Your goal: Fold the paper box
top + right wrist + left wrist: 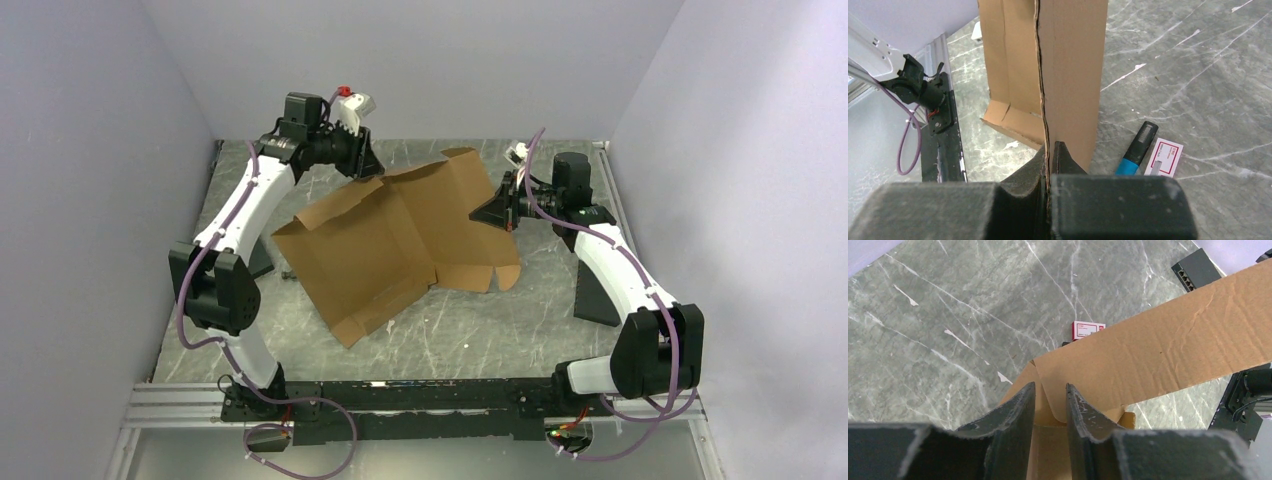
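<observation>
Shows the paper box (400, 240) over the middle of the bench (480, 335), a broad brown sheet partly creased along its folds. Tilts up toward the far side, with the low near corner down at the marbled grey surface and the far edge raised between the two arms. Pinches the box's right-hand panel edge-on in the right end effector (1048, 150), jaws closed tight on the cardboard, the panel standing upright from them. Meets the far left edge of the box with the left end effector (1050, 387), fingers set narrow, a rounded cardboard flap showing in the slot between them; impossible to tell whether the pads press it. Has a red-and-white card (1163, 157) and a blue-and-black pen (1138, 147) lying side by side on the bench, near the foot of the upright panel. Has a black device with ports (1195, 270) beyond the cardboard.
</observation>
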Tool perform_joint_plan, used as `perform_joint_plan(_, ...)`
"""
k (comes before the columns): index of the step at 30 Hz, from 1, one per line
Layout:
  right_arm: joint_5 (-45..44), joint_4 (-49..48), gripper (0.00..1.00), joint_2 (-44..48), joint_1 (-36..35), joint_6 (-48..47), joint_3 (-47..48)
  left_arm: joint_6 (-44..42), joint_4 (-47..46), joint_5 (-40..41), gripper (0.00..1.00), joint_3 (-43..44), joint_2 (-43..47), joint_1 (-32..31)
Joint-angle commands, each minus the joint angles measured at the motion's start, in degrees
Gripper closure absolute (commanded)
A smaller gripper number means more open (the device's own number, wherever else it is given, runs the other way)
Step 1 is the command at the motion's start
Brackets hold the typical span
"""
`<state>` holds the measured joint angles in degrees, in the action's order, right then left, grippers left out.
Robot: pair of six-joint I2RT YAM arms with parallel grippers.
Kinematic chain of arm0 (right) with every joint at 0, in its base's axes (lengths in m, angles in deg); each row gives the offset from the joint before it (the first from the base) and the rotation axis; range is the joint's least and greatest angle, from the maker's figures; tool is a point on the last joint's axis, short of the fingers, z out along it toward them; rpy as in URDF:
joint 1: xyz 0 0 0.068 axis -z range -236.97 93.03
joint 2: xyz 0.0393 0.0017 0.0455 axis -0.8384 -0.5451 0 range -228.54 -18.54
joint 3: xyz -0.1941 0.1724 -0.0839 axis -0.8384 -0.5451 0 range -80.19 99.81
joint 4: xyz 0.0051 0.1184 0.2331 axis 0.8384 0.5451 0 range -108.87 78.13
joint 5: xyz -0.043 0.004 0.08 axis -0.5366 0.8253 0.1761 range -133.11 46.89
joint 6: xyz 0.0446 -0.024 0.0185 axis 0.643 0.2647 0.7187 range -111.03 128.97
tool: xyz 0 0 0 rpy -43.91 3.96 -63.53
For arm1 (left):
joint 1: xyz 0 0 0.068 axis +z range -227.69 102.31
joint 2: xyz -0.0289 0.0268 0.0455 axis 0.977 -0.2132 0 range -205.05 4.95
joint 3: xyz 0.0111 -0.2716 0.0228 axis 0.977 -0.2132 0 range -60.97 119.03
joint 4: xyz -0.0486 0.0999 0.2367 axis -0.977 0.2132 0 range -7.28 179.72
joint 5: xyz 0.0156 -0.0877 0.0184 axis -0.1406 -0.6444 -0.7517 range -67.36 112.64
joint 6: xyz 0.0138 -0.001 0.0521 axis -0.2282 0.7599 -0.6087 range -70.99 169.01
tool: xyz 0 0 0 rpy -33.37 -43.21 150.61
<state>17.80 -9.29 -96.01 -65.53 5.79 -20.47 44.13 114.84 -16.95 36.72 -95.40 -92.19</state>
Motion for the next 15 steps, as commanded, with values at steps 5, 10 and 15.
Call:
perform_joint_plan(5, -2.10, -3.18, 1.00, 2.37, -0.26, 2.00, 0.04, -2.93, -1.86, 1.87, 0.67, -2.33, 4.43, -0.97)
perform_joint_plan(10, -2.57, -4.40, 1.00, 2.22, -0.29, 3.09, -0.57, 4.19, -15.47, 11.16, 0.55, -10.12, 15.69, -0.88)
perform_joint_plan(15, -2.31, -4.42, 1.00, 2.20, -0.31, 3.08, -0.63, 12.23, -27.25, 16.03, 0.39, -18.66, 28.31, -0.88)
